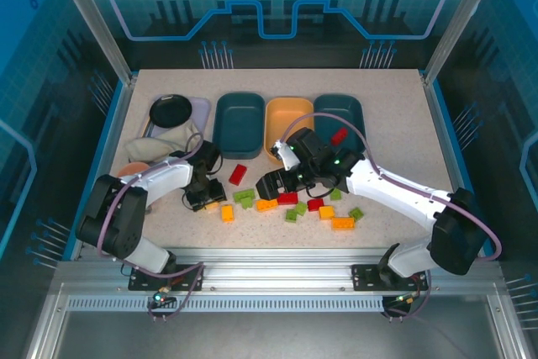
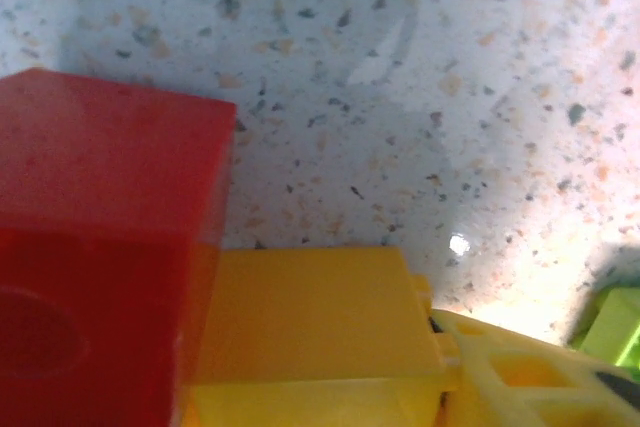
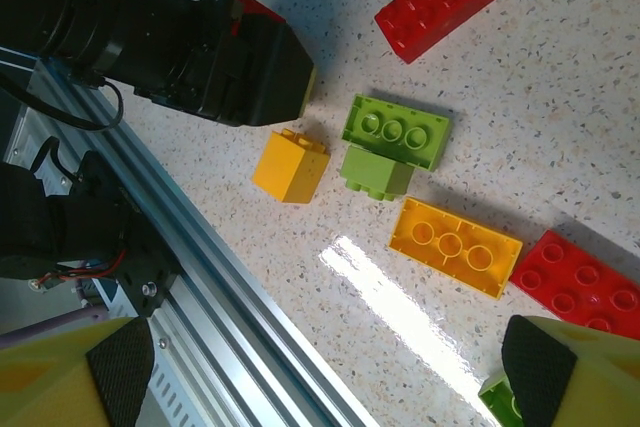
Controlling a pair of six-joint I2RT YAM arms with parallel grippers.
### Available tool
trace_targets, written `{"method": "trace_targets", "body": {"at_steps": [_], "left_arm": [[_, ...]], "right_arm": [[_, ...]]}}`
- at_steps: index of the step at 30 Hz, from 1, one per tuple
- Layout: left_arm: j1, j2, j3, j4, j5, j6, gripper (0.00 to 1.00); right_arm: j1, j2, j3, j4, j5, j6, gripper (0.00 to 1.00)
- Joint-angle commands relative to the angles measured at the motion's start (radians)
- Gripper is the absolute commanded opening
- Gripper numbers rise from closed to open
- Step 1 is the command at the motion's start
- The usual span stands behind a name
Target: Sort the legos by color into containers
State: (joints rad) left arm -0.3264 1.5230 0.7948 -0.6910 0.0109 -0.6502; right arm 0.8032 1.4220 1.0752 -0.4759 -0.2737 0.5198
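From above, the left gripper (image 1: 204,195) is down on the speckled table (image 1: 261,233) at the left end of the scattered legos. Its black body hides whatever lies beneath it, and only a yellow brick (image 1: 211,205) peeps out at its near edge. Its wrist camera sits close, but most of the picture is clear table top. A blurred red brick (image 2: 100,247) takes up the left side, with a yellow block (image 2: 310,327) touching it. A yellow lattice piece (image 2: 520,377) is cut off at the bottom right, and I cannot tell whether it is finger or brick. These jaws are not yet closed on anything.

The right gripper (image 1: 273,182) hangs over the middle of the pile, jaws spread wide with nothing between them. Its black-padded yellow fingertips (image 3: 545,377) are cropped at the lower corners of its wrist view. Below it lie:
- a yellow cube brick (image 3: 290,165)
- a green brick (image 3: 396,131) touching a smaller green brick (image 3: 375,172)
- an orange brick (image 3: 455,247)
- a long red brick (image 3: 437,2)
- a cropped red brick (image 3: 580,282) at the right edge

The containers stand in a row at the back. They are a left teal tray (image 1: 239,124), an orange-yellow tray (image 1: 287,119) and a right teal tray (image 1: 349,102), which holds a lone red brick (image 1: 339,135). The right arm and its cable cross the near rims of the last two trays. A black round dish (image 1: 170,109) sits further left.
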Motion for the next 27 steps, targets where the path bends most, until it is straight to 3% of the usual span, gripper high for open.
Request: {"method": "trace_targets", "body": {"at_steps": [1,7,11,19,27], "left_arm": [[-0.026,0.001,0.03,0.001,-0.018,0.009,0.42],[-0.099,-0.111,0.162,-0.158,-0.054,-0.052,0.38],[-0.084,-0.122,0.346,-0.236,-0.071,-0.042,0.37],[-0.004,0.257,0.768,-0.235,-0.049,0.058,0.37],[0.043,0.701,1.205,-0.34,-0.023,0.099,0.39]], "right_arm": [[-0.012,0.01,0.037,0.008,-0.007,0.009,0.92],[-0.039,-0.059,0.048,-0.007,0.074,0.028,0.91],[-0.098,-0.128,0.027,0.043,0.134,0.1,0.9],[-0.198,-0.095,0.04,0.174,0.208,0.212,0.92],[-0.249,0.018,0.199,0.007,0.216,0.206,0.91]]}}
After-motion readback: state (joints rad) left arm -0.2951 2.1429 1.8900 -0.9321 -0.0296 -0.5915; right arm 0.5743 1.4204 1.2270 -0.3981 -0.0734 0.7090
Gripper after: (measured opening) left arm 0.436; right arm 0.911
